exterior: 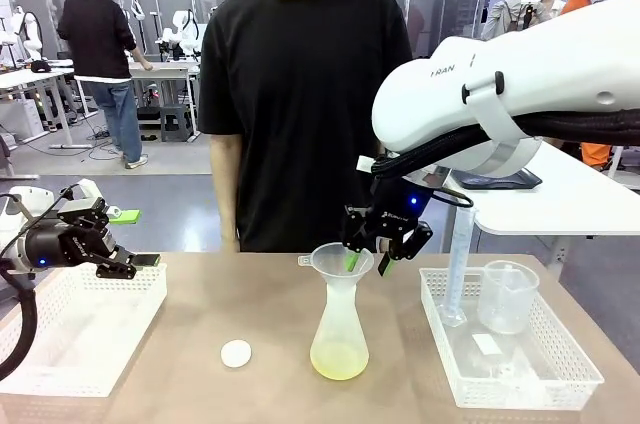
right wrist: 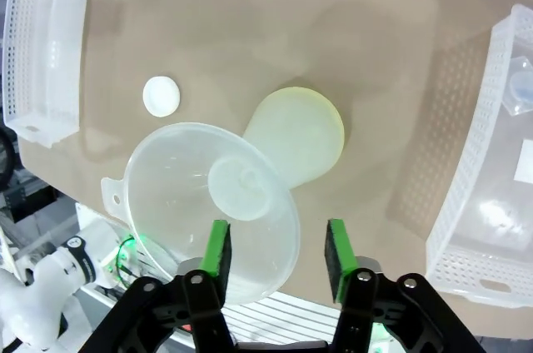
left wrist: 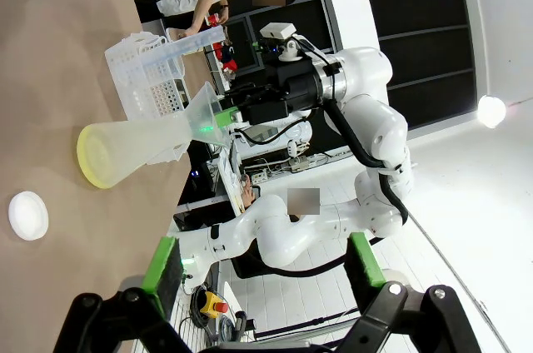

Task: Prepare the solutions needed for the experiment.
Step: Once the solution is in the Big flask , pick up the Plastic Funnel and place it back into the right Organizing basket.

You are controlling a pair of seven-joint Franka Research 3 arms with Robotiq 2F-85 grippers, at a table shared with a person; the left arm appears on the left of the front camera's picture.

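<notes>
The pale yellow-green solution (exterior: 338, 362) lies in the bottom of a translucent conical flask (exterior: 339, 319) at the table's middle. A clear funnel (exterior: 340, 262) sits in the flask's neck. My right gripper (exterior: 370, 262) is closing around the right rim of the funnel. In the right wrist view, part of the funnel (right wrist: 221, 203) rim lies between the fingers (right wrist: 218, 249) without being pinched, above the solution (right wrist: 300, 132). My left gripper (exterior: 137, 238) stands open and empty over the left basket. Its wrist view shows the left gripper (left wrist: 262, 263), with the solution (left wrist: 90, 157) farther off.
A white round cap (exterior: 236, 353) lies on the table left of the flask. The left white basket (exterior: 90, 329) stands at the front left. The right basket (exterior: 560, 374) holds a graduated cylinder (exterior: 458, 264) and a beaker (exterior: 506, 296). A person in a black shirt stands across the table.
</notes>
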